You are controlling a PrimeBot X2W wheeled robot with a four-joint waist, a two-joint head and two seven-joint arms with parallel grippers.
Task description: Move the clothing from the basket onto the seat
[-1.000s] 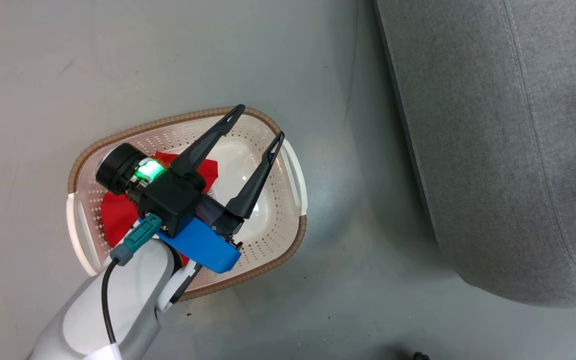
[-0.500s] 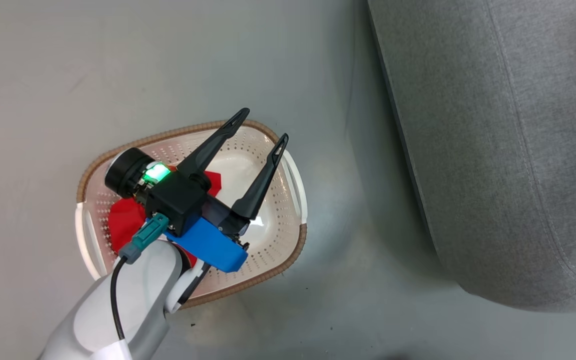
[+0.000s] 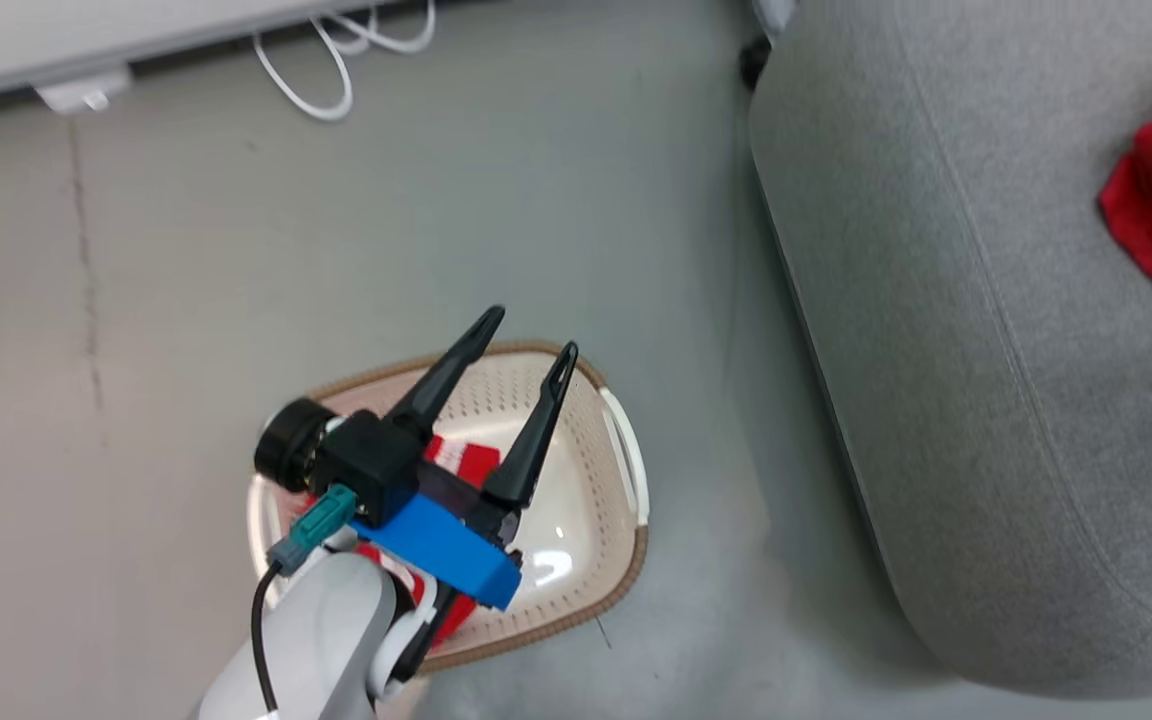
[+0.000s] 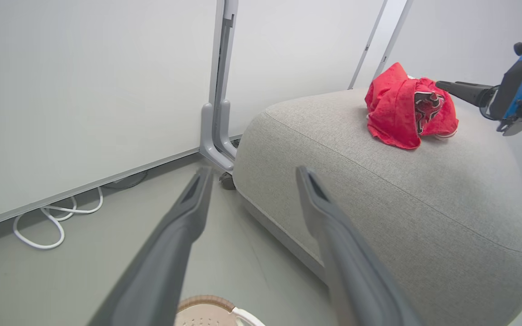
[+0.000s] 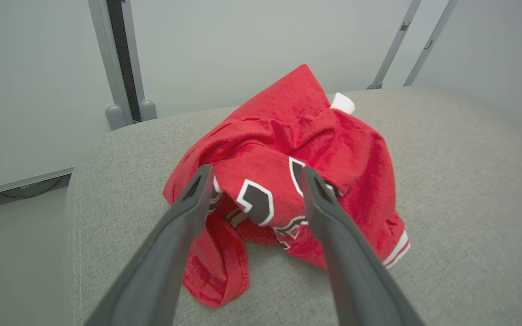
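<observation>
Grey floor: jersey heaped on the seat, in from its edge, before my empty wide-open right hand; shorts in the basket under my empty, spread left hand, likely limp and light, so pinch a raised fold.

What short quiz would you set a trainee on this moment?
1. True or false: the basket is empty.
2. Where does the jersey lie? A: on the floor. B: on the seat. C: in the basket.
3. Fill in: the left gripper above the basket has its jaws ___.
Key: 1 false, the red shorts lie in it. 2 B. 3 open.
</observation>
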